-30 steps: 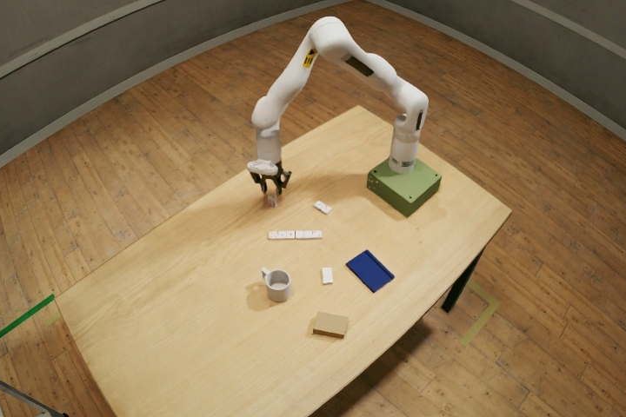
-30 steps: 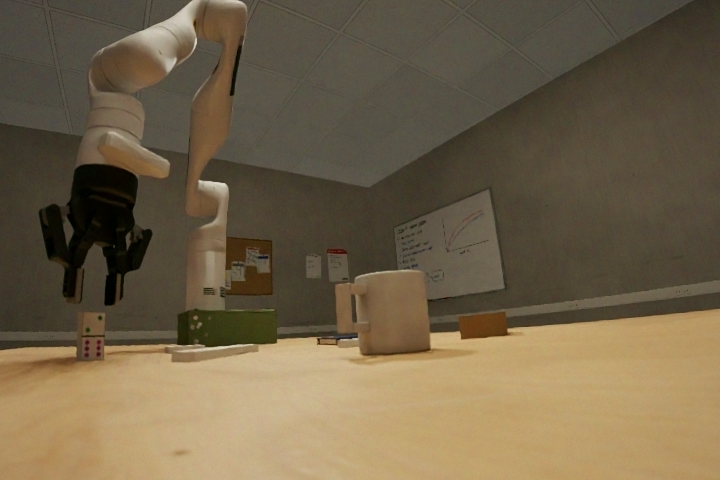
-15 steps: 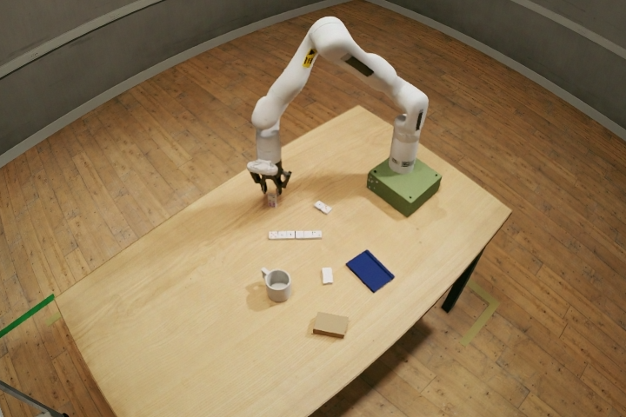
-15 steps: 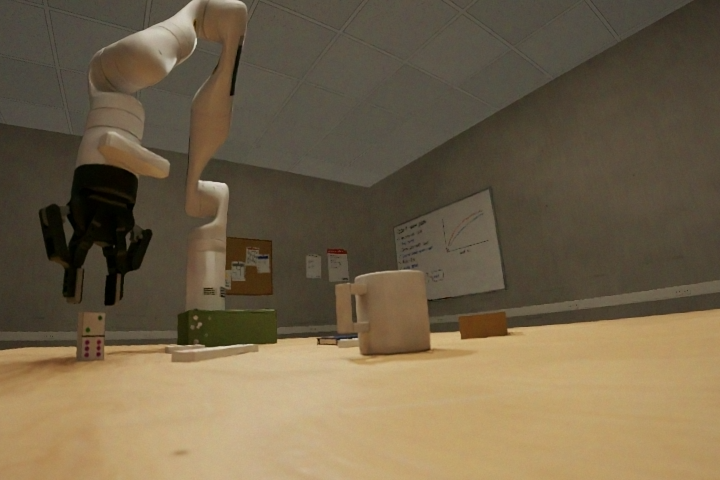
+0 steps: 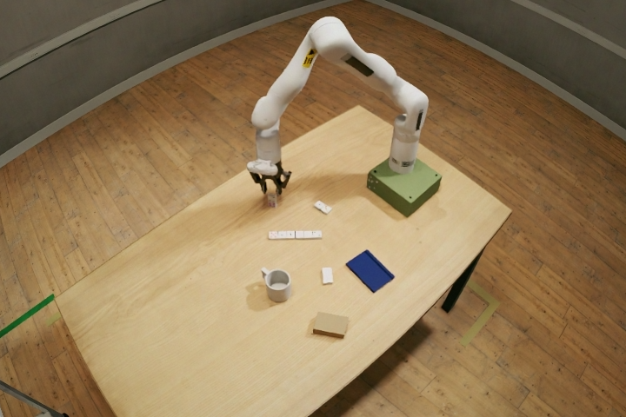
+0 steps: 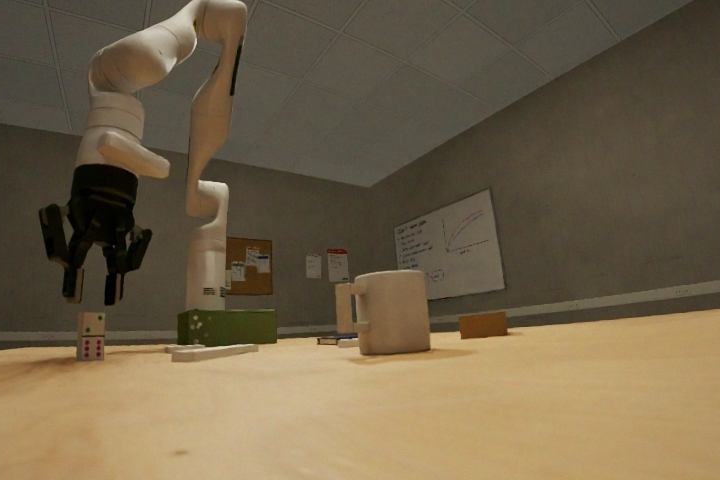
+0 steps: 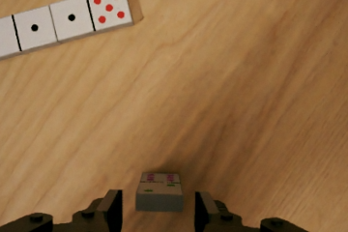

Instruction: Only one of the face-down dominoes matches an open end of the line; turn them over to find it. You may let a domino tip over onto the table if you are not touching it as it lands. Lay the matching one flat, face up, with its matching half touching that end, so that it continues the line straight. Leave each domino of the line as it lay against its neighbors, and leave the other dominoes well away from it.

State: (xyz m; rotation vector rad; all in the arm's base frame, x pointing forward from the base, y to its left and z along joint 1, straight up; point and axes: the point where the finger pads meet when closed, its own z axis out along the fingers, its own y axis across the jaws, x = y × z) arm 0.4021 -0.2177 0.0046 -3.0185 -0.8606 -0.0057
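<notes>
A domino [image 5: 271, 200] stands upright on its short end on the table; in the exterior view [image 6: 90, 336] its face shows a green-pip half over a magenta six-pip half. My gripper [image 6: 92, 291] hangs just above it, fingers partly open and empty, clear of its top. In the wrist view the domino's top end [image 7: 159, 191] sits between the fingertips. The line of dominoes [image 5: 295, 234] lies flat mid-table; the wrist view shows its end [image 7: 61, 24] with one-pip halves and a red-pip half. Two white dominoes lie flat, one behind the line [image 5: 322, 207] and one in front of it [image 5: 327, 274].
A grey mug [image 5: 277, 284] stands in front of the line. A blue notebook [image 5: 369, 269] lies to the right, a tan block [image 5: 330, 324] near the front. The green arm base [image 5: 403, 185] is at the back right.
</notes>
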